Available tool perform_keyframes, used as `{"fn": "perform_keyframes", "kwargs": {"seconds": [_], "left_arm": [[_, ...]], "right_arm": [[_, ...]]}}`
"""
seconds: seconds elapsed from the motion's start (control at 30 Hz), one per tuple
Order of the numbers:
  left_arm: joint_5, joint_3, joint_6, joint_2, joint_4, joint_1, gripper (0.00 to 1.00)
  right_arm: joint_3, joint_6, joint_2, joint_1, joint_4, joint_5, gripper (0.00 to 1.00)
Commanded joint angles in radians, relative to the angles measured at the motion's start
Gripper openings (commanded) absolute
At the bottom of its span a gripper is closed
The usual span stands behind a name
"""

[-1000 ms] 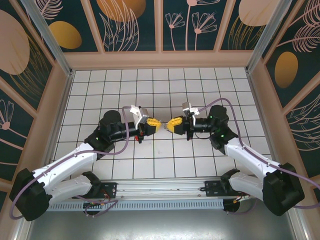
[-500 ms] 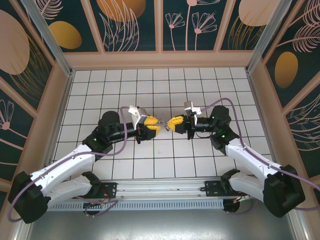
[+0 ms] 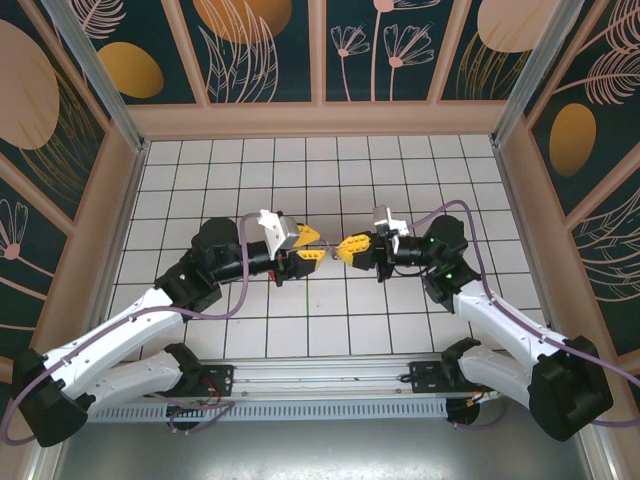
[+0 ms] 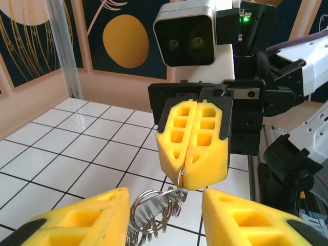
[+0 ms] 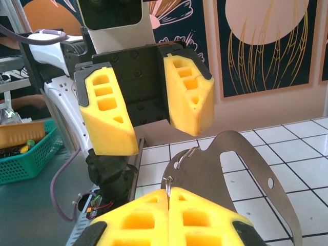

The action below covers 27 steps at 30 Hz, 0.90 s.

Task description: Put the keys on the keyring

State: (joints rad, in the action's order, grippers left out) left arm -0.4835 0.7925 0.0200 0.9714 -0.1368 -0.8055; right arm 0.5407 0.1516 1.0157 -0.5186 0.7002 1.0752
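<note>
The two arms meet over the middle of the tabletop (image 3: 400, 170), their grippers facing each other tip to tip, both lifted off the white tiles. The right gripper (image 4: 196, 174) is pressed fully together, the yellow pads flat against one another with no gap. A thin wire ring is pinched in the seam at their tips.

From that ring the keyring (image 4: 154, 212) hangs as a small bunch of silvery metal rings, dangling in the air between the two grippers rather than lying on the tabletop.

The left gripper (image 3: 316, 248) is partly spread, one yellow pad on each side of the bunch. In its own wrist view the rings sit in the gap, closer to the pad on the left of the picture. Whether they touch that pad I cannot tell, and the other pad stands apart from them.

From the right wrist, a flat silvery metal plate (image 5: 241, 174) with small holes shows just past the pinched ring, with a second small ring at its edge.
</note>
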Motion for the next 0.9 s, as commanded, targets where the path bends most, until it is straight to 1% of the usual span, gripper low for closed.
{"fn": "perform_keyframes", "kwargs": {"seconds": [0.0,0.07,0.2,0.33,0.6,0.77,0.87], "left_arm": [[0.012,0.048,0.086,0.004,0.047,-0.013,0.40],[0.007,0.059,0.109,0.008,0.060,-0.019,0.40],[0.039,0.094,0.160,0.034,0.128,-0.029,0.40],[0.048,0.104,0.177,0.048,0.145,-0.048,0.41],[0.032,0.137,0.195,0.092,0.197,-0.063,0.27],[0.038,0.149,0.204,0.121,0.225,-0.075,0.25],[0.053,0.163,0.214,0.131,0.248,-0.080,0.25]], "right_arm": [[-0.003,-0.038,-0.027,-0.006,0.049,0.023,0.00],[-0.001,-0.041,-0.027,-0.006,0.054,0.030,0.00],[0.002,-0.040,-0.029,-0.006,0.066,0.055,0.00],[0.013,-0.068,-0.028,-0.006,0.010,0.053,0.00],[0.018,-0.077,-0.031,-0.009,0.013,0.052,0.00],[0.020,-0.070,-0.024,-0.009,0.042,0.046,0.00],[0.033,-0.087,-0.016,-0.009,0.014,0.039,0.00]]}}
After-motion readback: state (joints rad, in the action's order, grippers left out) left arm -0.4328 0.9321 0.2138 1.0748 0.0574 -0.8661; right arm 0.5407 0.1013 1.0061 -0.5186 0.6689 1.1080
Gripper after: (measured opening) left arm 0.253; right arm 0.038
